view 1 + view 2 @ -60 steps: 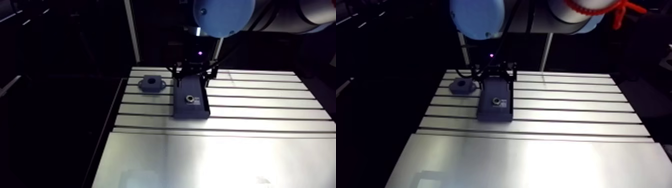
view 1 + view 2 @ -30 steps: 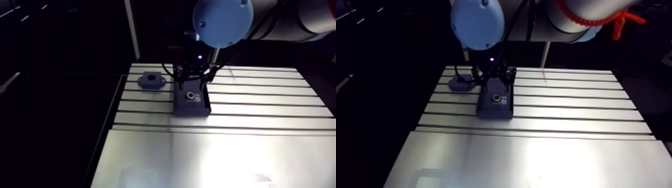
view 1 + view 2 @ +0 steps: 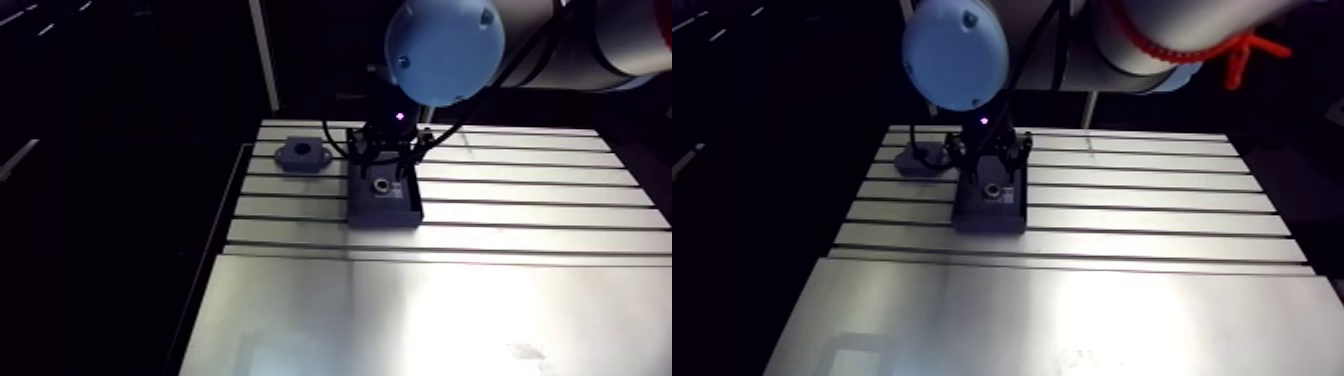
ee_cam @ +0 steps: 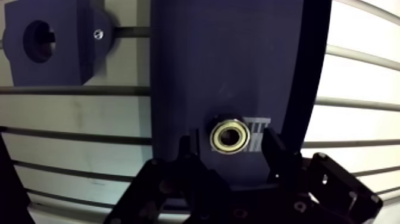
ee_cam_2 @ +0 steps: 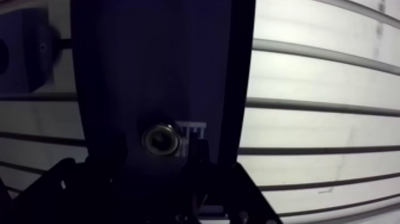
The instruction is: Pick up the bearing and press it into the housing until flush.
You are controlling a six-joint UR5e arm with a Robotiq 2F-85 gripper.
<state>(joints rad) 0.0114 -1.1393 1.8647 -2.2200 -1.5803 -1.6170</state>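
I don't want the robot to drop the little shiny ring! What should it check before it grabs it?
1. The bearing sits in its pocket in the dark blue holder: ok.
2. The bearing lies between the two fingers of the gripper: ok.
3. The fingers are open, with a gap on each side of the bearing: ok.
4. The fingers are low enough to pinch the bearing: cannot tell.
5. The housing stands beside the holder on the table, with no bearing in its hole: ok.
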